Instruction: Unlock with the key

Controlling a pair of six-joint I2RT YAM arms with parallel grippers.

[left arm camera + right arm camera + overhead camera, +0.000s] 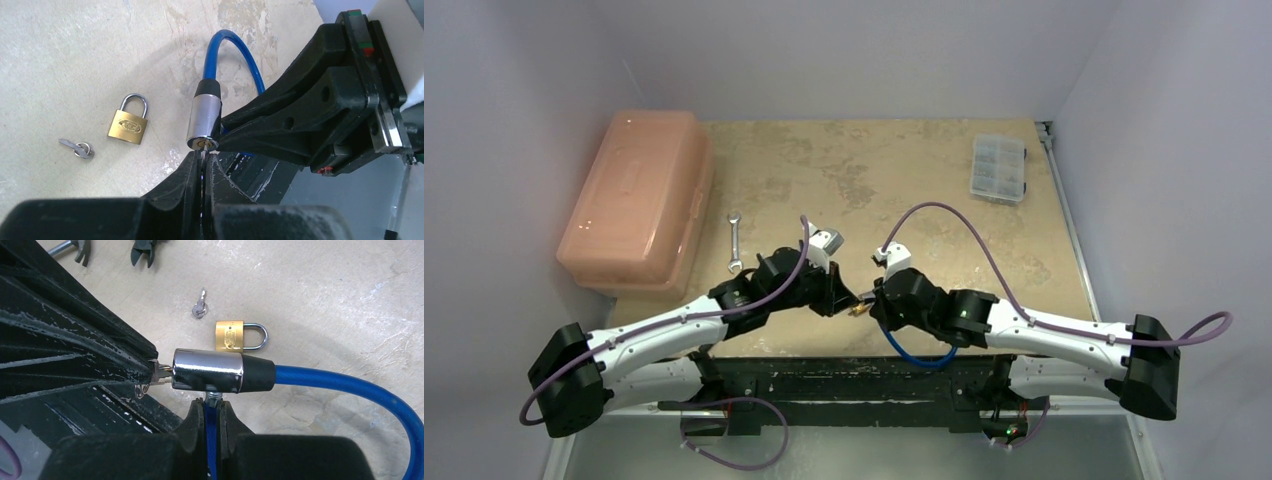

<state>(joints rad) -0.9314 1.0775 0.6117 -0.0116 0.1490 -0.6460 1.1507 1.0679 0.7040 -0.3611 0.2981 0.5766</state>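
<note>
Your left gripper (201,161) pinches the tiny, stiff, likely slippery silver metal key (161,373) by its head, blade inside the chrome cylinder (207,369) of the blue cable lock (350,390), which your right gripper (212,409) clamps tight beside that cylinder.

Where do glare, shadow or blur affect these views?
Right wrist: bright glare streaks on the chrome lock cylinder; near foreground soft. Left wrist: brass padlock sharp, soft shadows on the table. Top external: even light, cylinder barely resolved.
</note>
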